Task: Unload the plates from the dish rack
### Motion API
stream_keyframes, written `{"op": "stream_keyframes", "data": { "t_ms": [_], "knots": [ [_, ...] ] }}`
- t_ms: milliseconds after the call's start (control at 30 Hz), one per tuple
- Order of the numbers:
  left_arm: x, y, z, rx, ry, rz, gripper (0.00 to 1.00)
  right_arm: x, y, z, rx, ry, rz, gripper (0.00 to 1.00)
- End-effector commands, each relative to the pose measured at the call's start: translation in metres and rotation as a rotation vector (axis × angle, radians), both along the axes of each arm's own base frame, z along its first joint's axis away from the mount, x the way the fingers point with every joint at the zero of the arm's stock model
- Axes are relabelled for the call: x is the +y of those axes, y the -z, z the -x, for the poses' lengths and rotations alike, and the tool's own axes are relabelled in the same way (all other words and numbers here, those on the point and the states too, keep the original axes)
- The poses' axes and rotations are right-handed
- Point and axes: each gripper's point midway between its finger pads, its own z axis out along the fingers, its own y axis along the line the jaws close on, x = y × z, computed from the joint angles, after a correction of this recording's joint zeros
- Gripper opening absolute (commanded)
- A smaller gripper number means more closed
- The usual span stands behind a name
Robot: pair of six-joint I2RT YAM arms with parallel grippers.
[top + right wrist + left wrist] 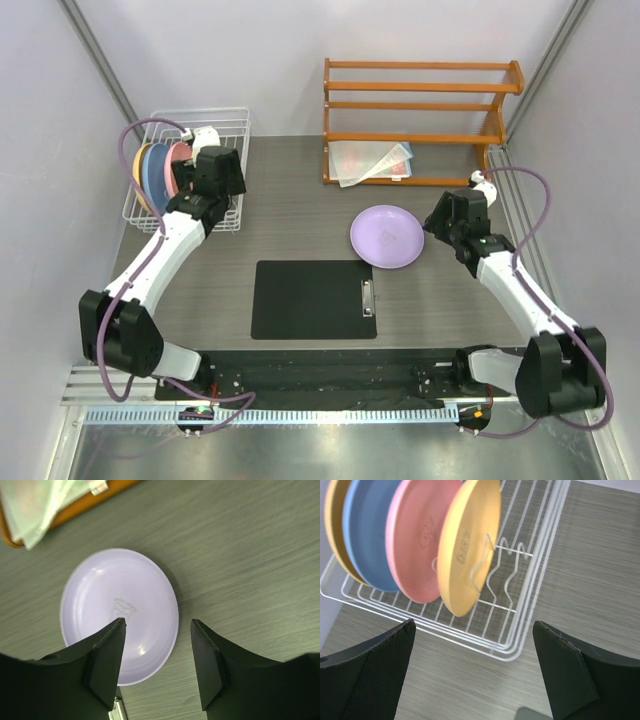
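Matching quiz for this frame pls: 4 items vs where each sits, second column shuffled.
Items
1. purple plate
2. pink plate
3. clipboard
4. clear sleeves

Places
A. upright in the rack
B. bottom level of the shelf
C. flat on the table, right of centre
D. flat on the table, centre front

Pairs: 1-C, 2-A, 3-D, 4-B
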Motion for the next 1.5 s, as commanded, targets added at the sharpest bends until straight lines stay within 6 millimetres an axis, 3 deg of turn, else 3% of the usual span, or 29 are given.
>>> {"op": "stream_keyframes", "data": {
  "t_ms": [0, 167, 433, 500, 600, 667, 700, 767, 1000, 1300, 1467],
  "knots": [
    [0.021, -0.022, -0.022, -0.083, -0.082, -0.059, 0.99, -0.003, -0.043, -0.002, -0.104, -0.004, 0.02, 0.61],
    [0.043, -0.006, -0.041, -0.063, -0.157, -0.113, 0.99, 0.003, -0.049, -0.002, -0.109, -0.037, 0.005, 0.61],
    [0.07, 0.011, -0.071, -0.08, -0.258, -0.167, 0.96, 0.006, -0.033, -0.007, -0.064, -0.055, 0.011, 0.57],
    [0.072, 0.021, -0.078, -0.057, -0.273, -0.193, 0.86, 0.007, -0.027, -0.009, -0.05, -0.056, 0.011, 0.51],
    [0.073, 0.028, -0.082, -0.059, -0.286, -0.198, 0.57, 0.008, -0.014, -0.008, -0.024, -0.058, 0.01, 0.47],
    [0.075, 0.028, -0.08, -0.072, -0.314, -0.195, 0.49, 0.008, -0.008, -0.008, -0.015, -0.057, 0.006, 0.47],
    [0.077, 0.026, -0.079, -0.076, -0.321, -0.196, 0.39, 0.009, -0.007, -0.007, -0.012, -0.06, 0.003, 0.47],
    [0.081, 0.023, -0.074, -0.082, -0.348, -0.207, 0.36, 0.01, -0.004, -0.008, -0.008, -0.063, 0.002, 0.47],
    [0.09, 0.002, -0.055, -0.12, -0.396, -0.219, 0.0, 0.015, -0.001, -0.01, -0.001, -0.079, -0.013, 0.47],
    [0.087, -0.038, -0.038, -0.203, -0.445, -0.309, 0.0, 0.021, 0.001, -0.006, 0.005, -0.101, -0.034, 0.47],
    [0.076, -0.061, -0.028, -0.207, -0.47, -0.412, 0.0, 0.025, -0.002, -0.005, -0.002, -0.114, -0.039, 0.48]
  ]
}}
